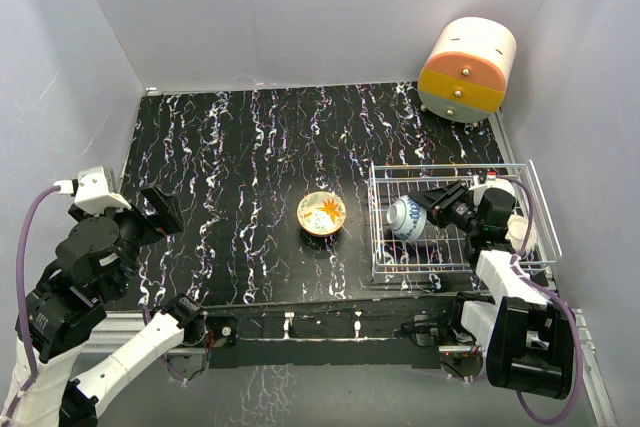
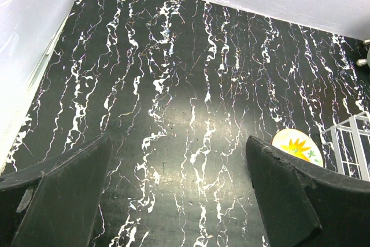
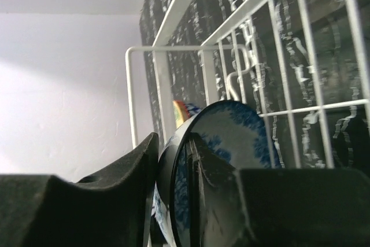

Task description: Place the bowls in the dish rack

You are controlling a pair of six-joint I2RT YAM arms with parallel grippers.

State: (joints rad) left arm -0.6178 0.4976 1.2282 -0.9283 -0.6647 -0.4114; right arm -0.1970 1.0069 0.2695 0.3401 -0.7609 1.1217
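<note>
Reaches into the dish rack [image 1: 425, 259] with the right gripper [image 1: 420, 211], low over the wire floor in the rack's left half. Straddles the wall of a blue-and-white bowl [image 1: 404, 219] there: one finger [image 3: 115, 189] against the outside, the other [image 3: 219, 201] inside the bowl, close against the glaze. Leaves only a narrow gap between the jaws, about as wide as the bowl's wall. Cannot tell from the right wrist view whether pinching the wall or merely flanking it.

Finds that bowl inside the rack, tipped on edge near the left side wall, outside turned toward the left and mouth toward the gripper.

Shows a second, orange-patterned bowl [image 1: 321, 213] upright on the black marbled table [image 1: 240, 157], left of the rack and apart from it, roughly between the two arms.

Holds the left gripper [image 2: 179, 143] spread wide above the left part of the table, with nothing between the jaws and nothing touched, well apart from both bowls.

Places a cream-and-orange round drawer unit [image 1: 467, 69] at the far right corner, beyond the rack.
</note>
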